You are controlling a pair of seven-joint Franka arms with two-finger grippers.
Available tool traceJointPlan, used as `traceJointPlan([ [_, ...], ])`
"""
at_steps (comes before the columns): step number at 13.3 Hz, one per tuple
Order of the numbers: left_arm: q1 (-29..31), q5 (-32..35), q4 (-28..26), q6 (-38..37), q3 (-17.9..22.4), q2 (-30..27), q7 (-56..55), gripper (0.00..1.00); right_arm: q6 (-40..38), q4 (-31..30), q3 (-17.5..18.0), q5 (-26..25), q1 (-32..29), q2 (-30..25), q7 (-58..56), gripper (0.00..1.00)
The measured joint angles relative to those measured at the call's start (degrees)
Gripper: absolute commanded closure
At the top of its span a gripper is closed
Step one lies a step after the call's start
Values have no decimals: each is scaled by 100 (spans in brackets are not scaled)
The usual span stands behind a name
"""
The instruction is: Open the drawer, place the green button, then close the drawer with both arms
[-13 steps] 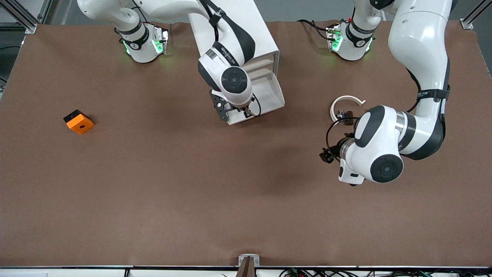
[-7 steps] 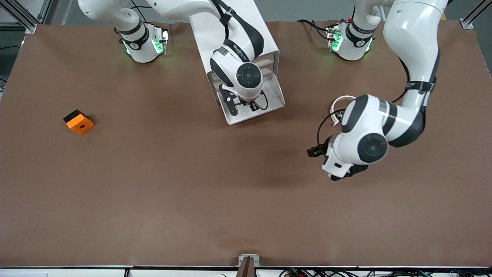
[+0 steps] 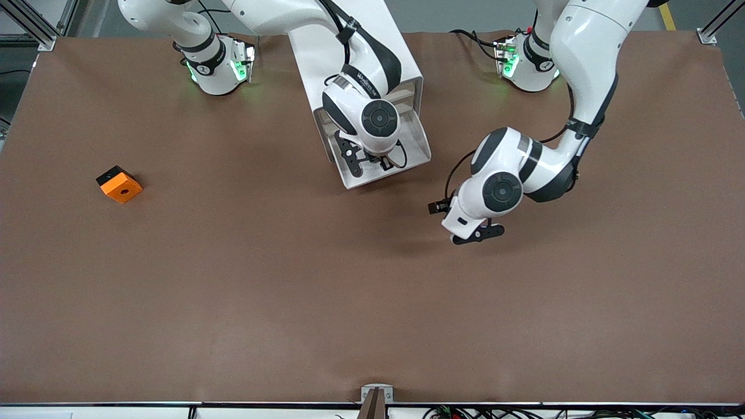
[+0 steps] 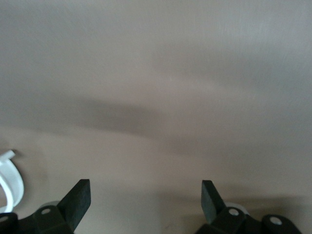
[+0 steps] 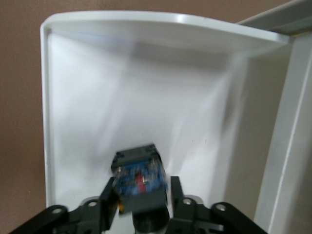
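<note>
The right gripper [image 3: 372, 164] has moved from the front lip of the pulled-out drawer [image 3: 419, 148] to a spot over its tray, and it is now hanging low inside it. In the right wrist view the button [image 5: 140, 178], its dark blackish-blue body facing the camera, is sitting between the right gripper's fingers [image 5: 108, 195] over the drawer's white floor [image 5: 122, 97]. The fingers are beginning to part and are standing about half open; whether they are still pinching the button or it is already resting free on the tray cannot be told. That suggests the placing step is nearly done, with the release under way.

Meanwhile the left arm has been swinging inward from the white arc toward the cabinet [image 3: 396, 52], and the left gripper [image 3: 465, 224] is now hovering over bare bench [image 3: 233, 291] near the drawer's open end, toward the left arm's end of the bench. Its fingers [image 4: 78, 197] are spread wide and are holding nothing; only brown surface is showing between them. It looks to be lining up for the push that will close the drawer once the right arm is clearing out. The orange block [image 3: 119, 184] is lying well apart, toward the right arm's end.
</note>
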Motion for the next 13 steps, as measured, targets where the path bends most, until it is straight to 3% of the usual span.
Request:
traceJointPlan([
  [5,-340,0,-276,29,-9,121,-228,0,-476,130,-4,0,14,-238,-14,0],
  [9,-728,-1,-300,34,-30,277,-813,0,-1096,204,-113,-5,-69,-936,-505,0],
  [13,-1189,-255,-300,48,-51,305,-1224,0,-2013,321,-156,-1,-698,-1639,-1458,0],
])
